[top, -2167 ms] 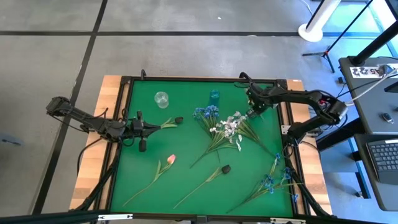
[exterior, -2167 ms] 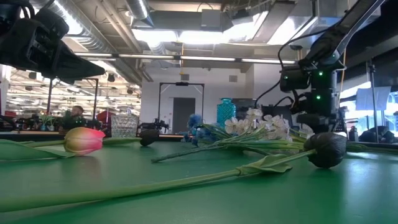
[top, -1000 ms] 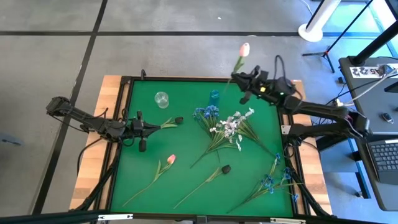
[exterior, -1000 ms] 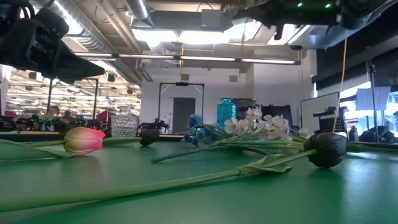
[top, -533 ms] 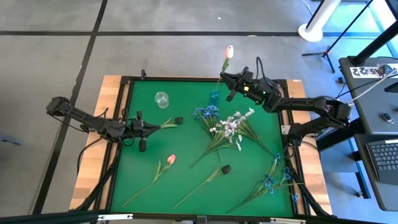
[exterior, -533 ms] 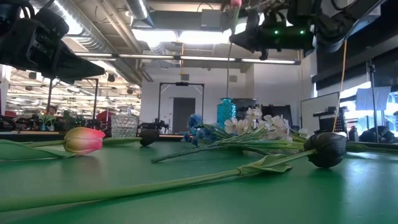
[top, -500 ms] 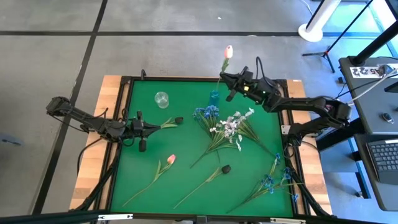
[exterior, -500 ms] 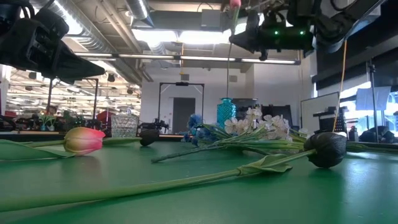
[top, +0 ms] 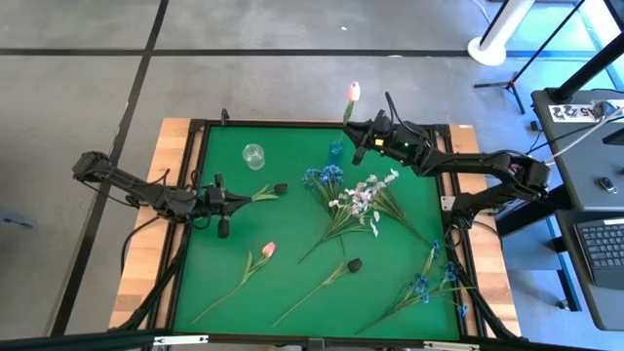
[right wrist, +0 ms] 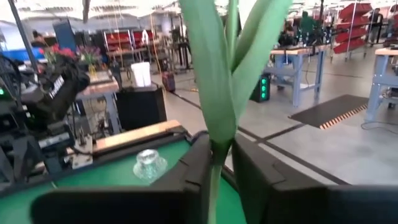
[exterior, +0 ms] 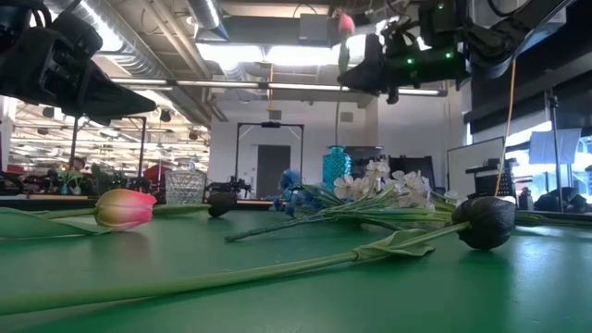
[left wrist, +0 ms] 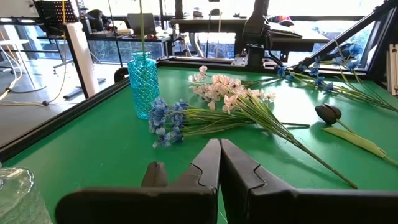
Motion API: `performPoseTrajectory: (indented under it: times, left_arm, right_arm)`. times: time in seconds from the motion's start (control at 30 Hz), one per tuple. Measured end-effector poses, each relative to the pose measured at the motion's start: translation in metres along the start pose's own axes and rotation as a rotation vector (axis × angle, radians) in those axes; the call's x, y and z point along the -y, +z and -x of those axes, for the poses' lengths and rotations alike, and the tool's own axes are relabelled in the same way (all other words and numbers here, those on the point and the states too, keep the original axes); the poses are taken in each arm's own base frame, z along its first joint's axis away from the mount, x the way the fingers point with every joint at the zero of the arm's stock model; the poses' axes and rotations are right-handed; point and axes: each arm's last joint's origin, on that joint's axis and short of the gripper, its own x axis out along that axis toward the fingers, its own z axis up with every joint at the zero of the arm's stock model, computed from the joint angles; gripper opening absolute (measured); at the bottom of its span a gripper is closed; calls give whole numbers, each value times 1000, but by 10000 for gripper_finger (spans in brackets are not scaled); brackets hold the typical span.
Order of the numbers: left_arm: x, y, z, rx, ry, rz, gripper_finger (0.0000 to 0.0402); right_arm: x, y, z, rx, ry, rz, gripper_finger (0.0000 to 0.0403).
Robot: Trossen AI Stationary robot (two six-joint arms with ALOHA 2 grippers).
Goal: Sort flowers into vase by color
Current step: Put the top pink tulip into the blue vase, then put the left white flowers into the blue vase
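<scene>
From above, the right gripper hangs over the far edge of the green tabletop, just beside the blue vase, its fingers closed around the stem of a pink tulip whose bloom stands high above the vase. The left gripper waits at the left of the tabletop with fingers clenched on nothing, a dark tulip bud lying just beyond it. A clear glass vase stands at the far left, while a blue cluster and white blossom sprays lie mid-tabletop. A second pink tulip and another dark bud lie nearer, and more blue flowers at the near right. At tabletop level, the right gripper hangs above the blue vase. The left wrist view shows its own shut fingers facing the blue vase. The right wrist view shows fingers pinching the green stem below its leaves.
</scene>
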Motion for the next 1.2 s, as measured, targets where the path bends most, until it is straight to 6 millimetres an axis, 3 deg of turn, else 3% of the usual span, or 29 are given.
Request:
performPoseTrajectory:
  times: [0.27,0.57,0.9,1.03,1.2]
  left_arm:
    - [0,0,0,0,0,0,0]
    - [0,0,0,0,0,0,0]
    - [0,0,0,0,0,0,0]
    - [0,0,0,0,0,0,0]
    - [0,0,0,0,0,0,0]
  right_arm:
    - [-1,13,18,-75,-12,33,195]
    - [-5,51,81,-154,-7,51,298]
    - [-16,90,157,-5,230,-131,316]
    - [-20,95,170,5,369,-183,316]
    - [-25,86,174,-122,530,-223,317]
